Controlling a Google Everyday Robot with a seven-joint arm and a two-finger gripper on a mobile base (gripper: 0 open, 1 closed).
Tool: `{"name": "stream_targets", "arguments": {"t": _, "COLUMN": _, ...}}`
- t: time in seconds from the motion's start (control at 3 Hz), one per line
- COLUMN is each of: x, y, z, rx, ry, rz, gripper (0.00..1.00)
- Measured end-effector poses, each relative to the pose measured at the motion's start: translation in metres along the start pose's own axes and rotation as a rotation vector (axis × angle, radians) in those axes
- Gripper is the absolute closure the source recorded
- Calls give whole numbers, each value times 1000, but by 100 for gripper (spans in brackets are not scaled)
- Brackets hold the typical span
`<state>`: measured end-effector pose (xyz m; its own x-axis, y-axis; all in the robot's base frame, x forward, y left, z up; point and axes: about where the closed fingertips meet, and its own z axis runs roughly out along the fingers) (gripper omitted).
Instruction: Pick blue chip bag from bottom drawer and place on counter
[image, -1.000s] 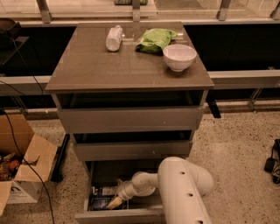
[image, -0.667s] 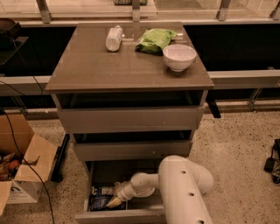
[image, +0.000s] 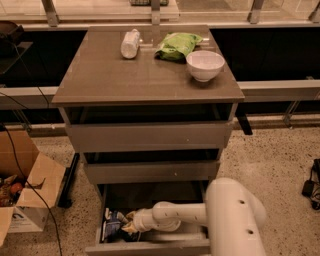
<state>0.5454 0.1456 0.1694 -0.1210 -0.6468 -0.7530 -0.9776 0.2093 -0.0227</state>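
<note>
gripper (image: 128, 228) at lower left, inside the bottom drawer (image: 150, 247) at the blue chip bag (image: 112, 225); its grip cannot be told. bag likely light, crinkly, slippery: pinch a fold.

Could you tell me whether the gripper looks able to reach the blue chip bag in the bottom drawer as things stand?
Probably yes: the bottom drawer is pulled open and the gripper is down inside it, at the blue chip bag.
</note>
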Motion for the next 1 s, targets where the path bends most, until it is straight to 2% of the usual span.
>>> {"name": "stream_targets", "arguments": {"t": 0.33, "x": -21, "y": -7, "z": -40, "rx": 66, "ry": -86, "rz": -22, "gripper": 100}}
{"name": "stream_targets", "arguments": {"t": 0.67, "x": -39, "y": -15, "z": -96, "rx": 108, "ry": -178, "rz": -43, "gripper": 100}}
{"name": "stream_targets", "arguments": {"t": 1.0, "x": -78, "y": -13, "z": -194, "rx": 147, "ry": -297, "rz": -119, "gripper": 100}}
